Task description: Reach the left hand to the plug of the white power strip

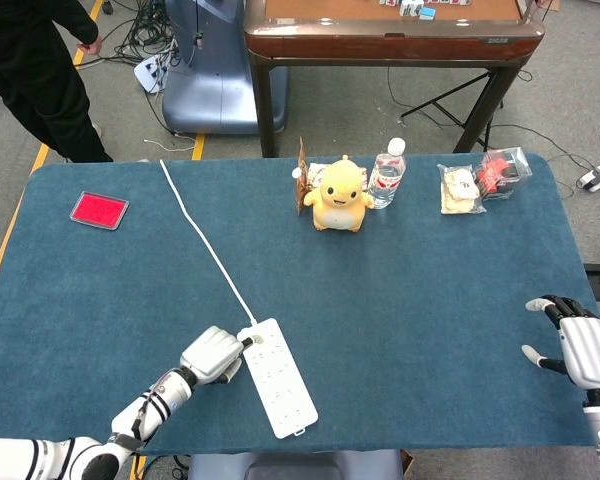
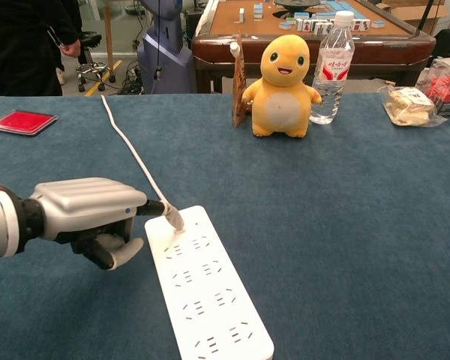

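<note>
The white power strip lies near the table's front edge. Its white cable runs back and left over the far edge, and no plug at its far end shows in either view. My left hand sits just left of the strip's cable end. Its fingers are curled in, with one fingertip stretched out and touching the strip where the cable enters. My right hand hovers at the table's right edge with its fingers spread and holds nothing.
A yellow plush toy, a water bottle and a card stand at the back centre. Two snack bags lie at the back right and a red pad at the back left. A person stands beyond the far left corner.
</note>
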You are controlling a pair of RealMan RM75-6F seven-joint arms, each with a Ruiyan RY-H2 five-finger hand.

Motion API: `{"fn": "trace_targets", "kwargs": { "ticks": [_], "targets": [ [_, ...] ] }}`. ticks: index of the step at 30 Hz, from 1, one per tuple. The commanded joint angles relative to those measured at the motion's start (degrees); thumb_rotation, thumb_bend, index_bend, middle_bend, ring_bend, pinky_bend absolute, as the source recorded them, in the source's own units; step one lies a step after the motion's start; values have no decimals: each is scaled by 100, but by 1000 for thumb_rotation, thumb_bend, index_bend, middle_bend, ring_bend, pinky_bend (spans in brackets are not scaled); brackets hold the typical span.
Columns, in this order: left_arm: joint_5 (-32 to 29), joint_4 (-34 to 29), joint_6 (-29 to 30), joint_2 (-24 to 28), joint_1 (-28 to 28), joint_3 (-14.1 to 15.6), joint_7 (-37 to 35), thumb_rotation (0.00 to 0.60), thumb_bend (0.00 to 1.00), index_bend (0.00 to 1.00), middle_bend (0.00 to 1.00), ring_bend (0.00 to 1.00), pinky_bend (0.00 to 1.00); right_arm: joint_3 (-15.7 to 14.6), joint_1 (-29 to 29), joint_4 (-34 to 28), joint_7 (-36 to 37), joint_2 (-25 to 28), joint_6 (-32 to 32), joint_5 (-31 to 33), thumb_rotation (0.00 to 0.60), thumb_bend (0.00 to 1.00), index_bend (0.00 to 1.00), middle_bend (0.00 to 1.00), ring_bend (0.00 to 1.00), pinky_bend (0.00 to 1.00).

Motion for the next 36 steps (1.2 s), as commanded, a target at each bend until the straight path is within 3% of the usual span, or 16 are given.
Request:
{"fn": "trace_targets", "kwargs": {
  "ticks": [1,27,36],
  "targets": [
    [-63,-12,12,-4,-32,24,58,600,641,200,1000,1000,1000,-2,2,5,5,-4,-6,4,600,110,320,320,276,467],
    [-505,-139,303,-74,-252,264,688,600,641,228,1000,1000,1000,-16,22,36,33,-30,-26,-8,600,111,320,320,276,467],
    [579,-749,925,585,250,208,-465,600,625,184,1000,999,1000,-10,-9,73,141,-12,23,-5,600,110,320,320,276,467]
  ]
}}
